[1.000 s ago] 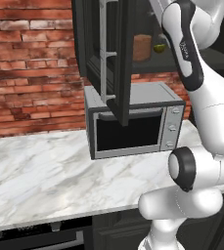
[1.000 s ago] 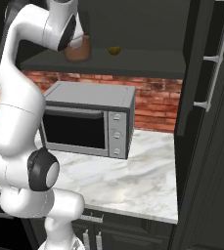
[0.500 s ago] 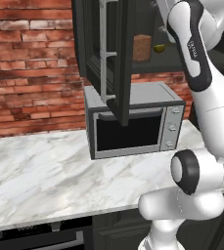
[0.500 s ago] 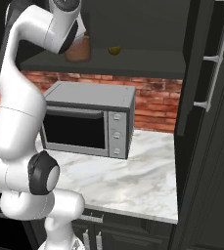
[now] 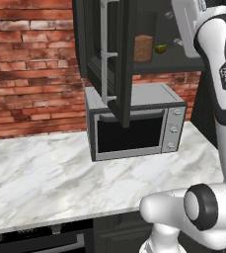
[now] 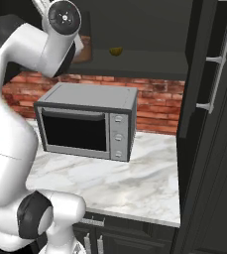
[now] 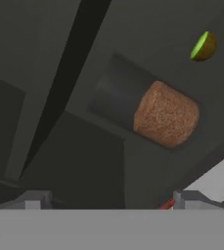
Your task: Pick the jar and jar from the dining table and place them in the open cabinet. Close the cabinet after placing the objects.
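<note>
A clear glass jar (image 5: 143, 48) with reddish-brown grainy filling stands upright on the shelf of the open black cabinet (image 5: 178, 62). In the hand view the jar (image 7: 162, 114) lies ahead, apart from my fingertips (image 7: 187, 199). My gripper (image 7: 108, 202) is open, with nothing between its fingers. From the right base view the jar (image 6: 85, 52) is partly hidden behind my arm. The dining table is out of view.
A small yellow fruit (image 5: 160, 49) rests on the same shelf, right of the jar. The cabinet's left door (image 5: 107, 54) hangs open over a steel microwave (image 5: 134, 126) on a marble counter (image 5: 40, 178). The right door (image 6: 209, 99) stands open too.
My hand has drawn back from the jar, down and away from the shelf. The jar stays standing where it was. The gripper has stayed open.
</note>
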Motion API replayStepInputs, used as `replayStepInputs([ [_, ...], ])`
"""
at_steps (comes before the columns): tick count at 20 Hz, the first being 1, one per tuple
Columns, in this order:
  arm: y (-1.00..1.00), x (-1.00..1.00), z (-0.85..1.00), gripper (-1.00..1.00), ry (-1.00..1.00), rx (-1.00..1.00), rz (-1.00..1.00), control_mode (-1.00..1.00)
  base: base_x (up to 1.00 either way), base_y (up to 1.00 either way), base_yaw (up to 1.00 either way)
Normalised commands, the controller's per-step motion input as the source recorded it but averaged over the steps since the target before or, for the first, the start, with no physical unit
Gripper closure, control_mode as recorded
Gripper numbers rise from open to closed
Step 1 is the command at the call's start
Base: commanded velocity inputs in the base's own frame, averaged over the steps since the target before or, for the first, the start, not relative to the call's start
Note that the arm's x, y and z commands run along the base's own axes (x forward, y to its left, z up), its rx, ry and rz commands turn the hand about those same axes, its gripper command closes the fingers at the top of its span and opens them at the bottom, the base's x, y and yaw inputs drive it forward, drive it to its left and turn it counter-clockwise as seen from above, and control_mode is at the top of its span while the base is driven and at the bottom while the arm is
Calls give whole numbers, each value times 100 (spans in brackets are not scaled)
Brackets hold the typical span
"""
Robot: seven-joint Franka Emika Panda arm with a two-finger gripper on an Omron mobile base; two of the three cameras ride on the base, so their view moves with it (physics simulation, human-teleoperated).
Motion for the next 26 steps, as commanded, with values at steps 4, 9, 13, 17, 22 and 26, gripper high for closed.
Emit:
replayStepInputs([
  [4,0,-93,-4,-100,-6,0,1,-100,0,0,0],
  [9,0,-77,-11,-100,-1,-2,0,-100,0,0,0],
  [13,0,-65,-24,-100,0,-6,0,-100,0,0,0],
  [17,0,-55,-33,-100,0,-8,0,-100,0,0,0],
  [22,0,-33,-14,-100,1,-1,0,-100,0,0,0],
  [26,0,0,0,-100,0,0,0,-100,0,0,0],
])
